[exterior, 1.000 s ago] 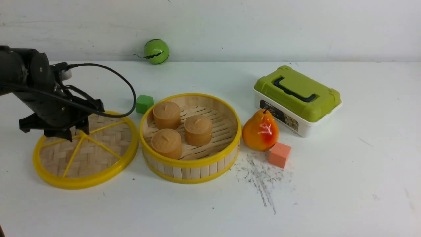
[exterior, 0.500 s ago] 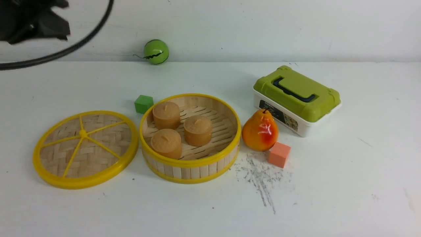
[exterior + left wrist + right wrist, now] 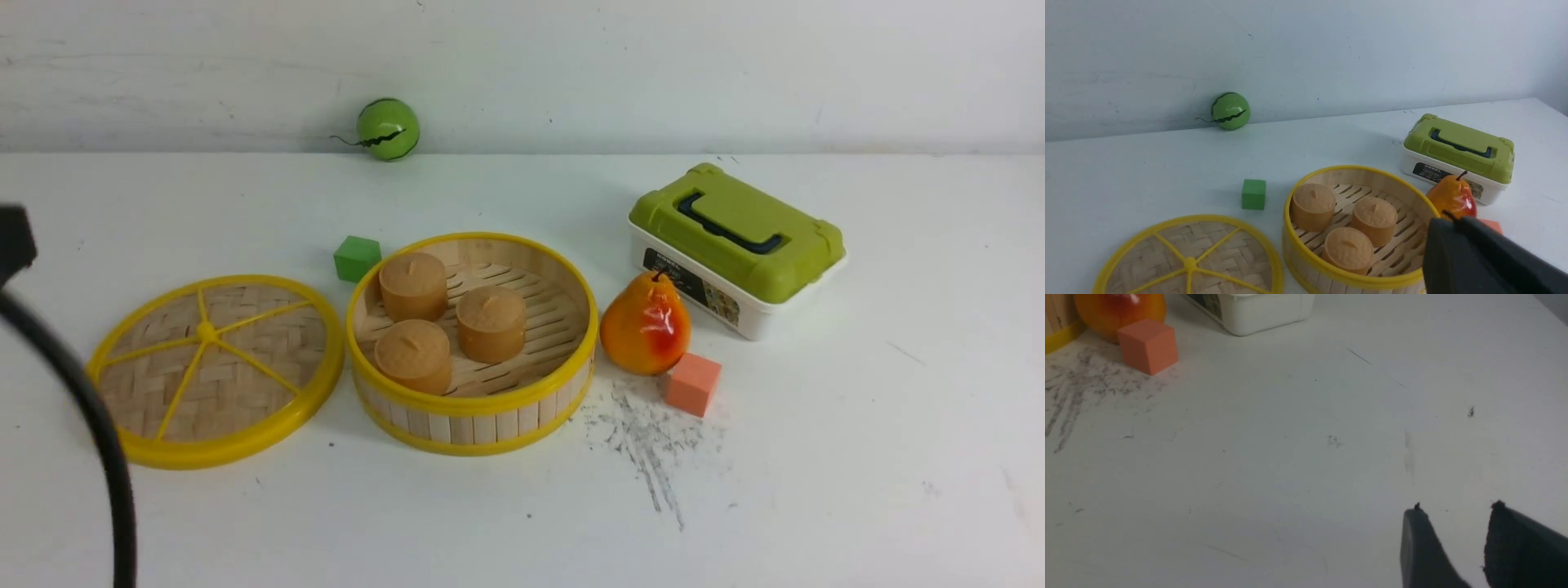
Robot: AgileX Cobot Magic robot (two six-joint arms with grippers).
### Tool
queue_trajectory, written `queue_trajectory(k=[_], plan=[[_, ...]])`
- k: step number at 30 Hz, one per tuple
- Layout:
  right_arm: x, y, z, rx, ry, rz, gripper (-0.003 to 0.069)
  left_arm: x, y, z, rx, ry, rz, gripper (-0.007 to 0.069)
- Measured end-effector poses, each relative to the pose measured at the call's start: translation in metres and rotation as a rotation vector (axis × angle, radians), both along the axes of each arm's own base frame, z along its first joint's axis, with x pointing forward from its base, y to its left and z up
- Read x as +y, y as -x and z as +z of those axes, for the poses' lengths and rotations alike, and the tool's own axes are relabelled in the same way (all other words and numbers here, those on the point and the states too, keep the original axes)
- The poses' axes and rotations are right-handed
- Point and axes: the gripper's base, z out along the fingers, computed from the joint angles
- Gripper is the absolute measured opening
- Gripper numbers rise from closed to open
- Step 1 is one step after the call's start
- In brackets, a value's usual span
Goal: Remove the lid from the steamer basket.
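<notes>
The lid [image 3: 212, 371], woven tan bamboo with a yellow rim and spokes, lies flat on the table just left of the steamer basket [image 3: 472, 412]. The basket stands uncovered with three tan buns [image 3: 490, 322] on its slatted floor. In the left wrist view the lid [image 3: 1188, 261] and basket [image 3: 1347, 277] lie below my left gripper [image 3: 1447, 218], whose black fingers are pressed together with nothing between them. In the front view only a dark piece of the left arm [image 3: 12, 237] and its cable [image 3: 98, 433] show. My right gripper [image 3: 1456, 506] is open over bare table, holding nothing.
A green cube [image 3: 357, 257] sits behind the basket's left side. A pear [image 3: 645, 324] and an orange cube [image 3: 694, 384] stand right of the basket, with a white box with a green lid [image 3: 735, 245] behind them. A green ball [image 3: 388, 128] rests against the back wall.
My left gripper, open over the lid a second ago, has lifted away, shut, and pulled back to the left edge. The lid stays flat on the table.
</notes>
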Motion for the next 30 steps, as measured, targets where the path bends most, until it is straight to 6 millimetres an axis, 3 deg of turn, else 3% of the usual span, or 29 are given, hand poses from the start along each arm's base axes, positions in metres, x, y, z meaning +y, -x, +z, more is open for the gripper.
queue_trajectory(k=[3,5,14,22,30], plan=[[0.0,0.0,0.0,0.0,0.0,0.0,0.0239,0.002,0.006,-0.02,-0.001,-0.002,0.021,-0.0013],[0.0,0.0,0.0,0.0,0.0,0.0,0.0239,0.003,0.011,-0.044,0.027,-0.004,0.03,-0.0013],[0.0,0.0,0.0,0.0,0.0,0.0,0.0239,0.003,0.009,-0.108,0.214,-0.009,0.029,-0.0013],[0.0,0.0,0.0,0.0,0.0,0.0,0.0239,-0.005,0.014,-0.134,0.269,-0.022,-0.054,-0.0013],[0.0,0.0,0.0,0.0,0.0,0.0,0.0239,-0.01,0.039,-0.178,0.274,-0.067,-0.182,-0.0012]])
